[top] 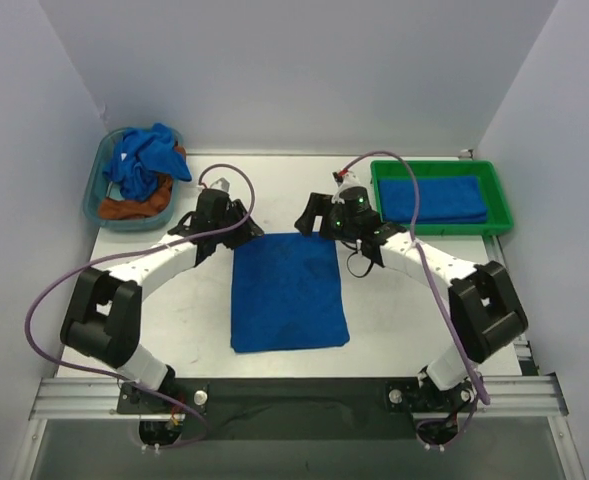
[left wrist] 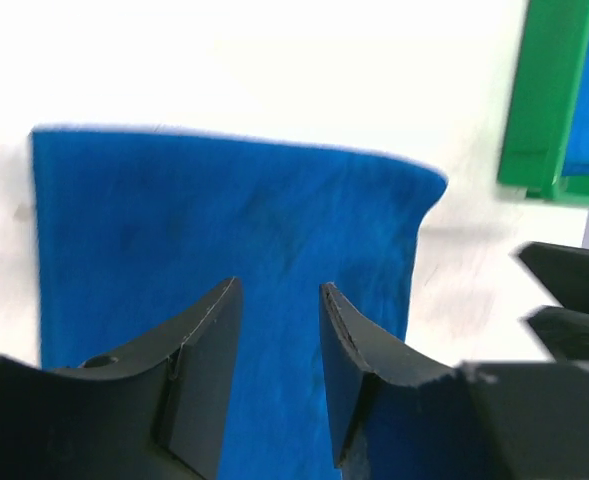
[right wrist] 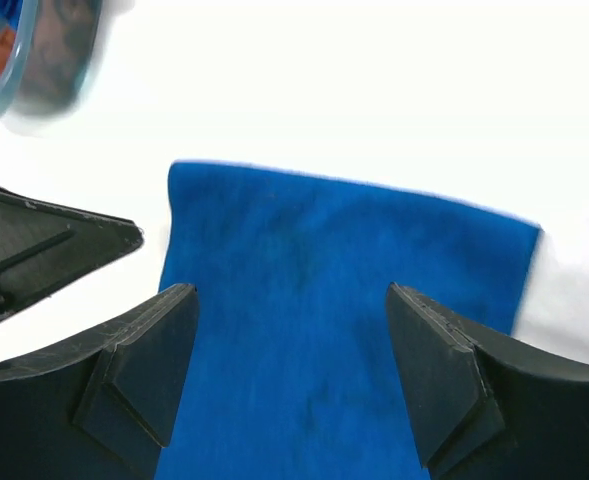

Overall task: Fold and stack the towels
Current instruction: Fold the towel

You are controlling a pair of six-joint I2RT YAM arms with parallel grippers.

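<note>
A blue towel [top: 287, 293] lies flat on the white table, its long side running near to far. It also shows in the left wrist view [left wrist: 224, 210] and the right wrist view [right wrist: 344, 260]. My left gripper [top: 242, 228] hovers at the towel's far left corner, jaws partly open and empty [left wrist: 279, 285]. My right gripper [top: 309, 222] hovers at the far right corner, jaws wide open and empty [right wrist: 292, 290]. A folded blue towel [top: 434, 200] lies in the green tray [top: 441, 166]. Crumpled blue [top: 144, 160] and orange-brown [top: 124, 208] towels fill the basket [top: 99, 175].
The green tray stands at the back right [left wrist: 544, 100], and the clear bluish basket at the back left [right wrist: 44, 60]. White walls close in the table on three sides. A metal rail runs along the near edge.
</note>
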